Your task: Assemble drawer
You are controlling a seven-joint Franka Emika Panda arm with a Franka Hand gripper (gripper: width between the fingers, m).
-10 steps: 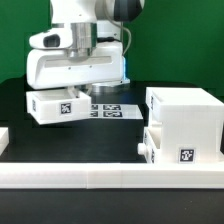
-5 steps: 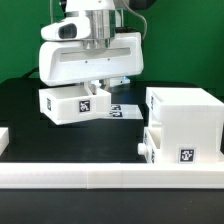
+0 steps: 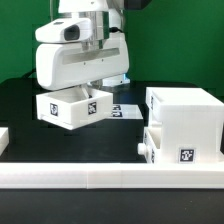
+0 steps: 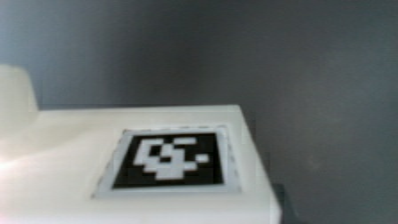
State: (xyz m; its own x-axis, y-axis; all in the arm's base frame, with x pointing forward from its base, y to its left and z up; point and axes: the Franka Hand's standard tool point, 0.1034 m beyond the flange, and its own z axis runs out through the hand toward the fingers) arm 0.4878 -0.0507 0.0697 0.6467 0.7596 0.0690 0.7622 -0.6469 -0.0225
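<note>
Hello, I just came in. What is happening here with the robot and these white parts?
The robot arm is putting a drawer together. Its gripper holds one small tray about level above the black table. The housing stands at the exterior view's right, with the other tray low in its front. A long white rail lies along the front.

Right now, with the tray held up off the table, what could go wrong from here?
1. The small tray hangs turned under the hand; it might slip or twist further.
2. The housing already has a tray at its foot, so a turned tray could catch on either when brought over.
3. The wrist view shows only the tag, so little help for alignment.
</note>
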